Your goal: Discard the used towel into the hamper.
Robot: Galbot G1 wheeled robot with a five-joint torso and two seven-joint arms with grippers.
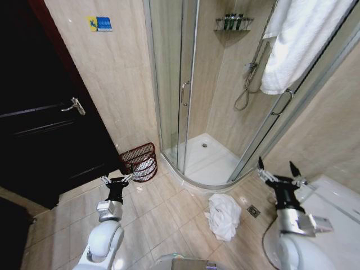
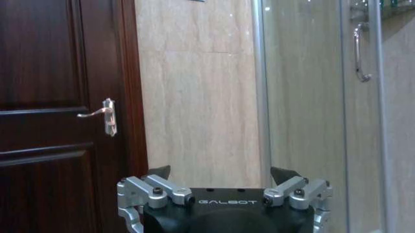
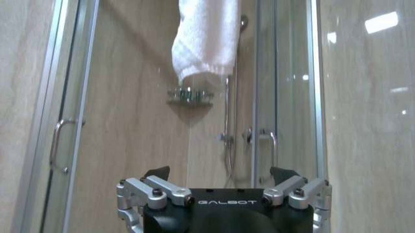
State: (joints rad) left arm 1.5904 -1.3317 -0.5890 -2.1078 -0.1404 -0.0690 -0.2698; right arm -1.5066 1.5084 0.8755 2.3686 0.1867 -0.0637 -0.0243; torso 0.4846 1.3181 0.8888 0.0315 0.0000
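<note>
Head view: crumpled used towel [image 1: 223,215], likely soft and light, best pinched at a raised fold, lies on floor tiles [image 1: 163,216] near the hamper [image 1: 140,161], left gripper [image 1: 116,180] and right gripper [image 1: 279,171] both spread.

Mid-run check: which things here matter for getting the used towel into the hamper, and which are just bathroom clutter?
For the job:
- towel, crumpled on the floor by the shower
- hamper, against the wall beside the door
- left tool, open, empty
- right tool, open, empty

Just there:
- hung towel on the shower door
- door
- bottle rack in the shower
- floor drain
</note>
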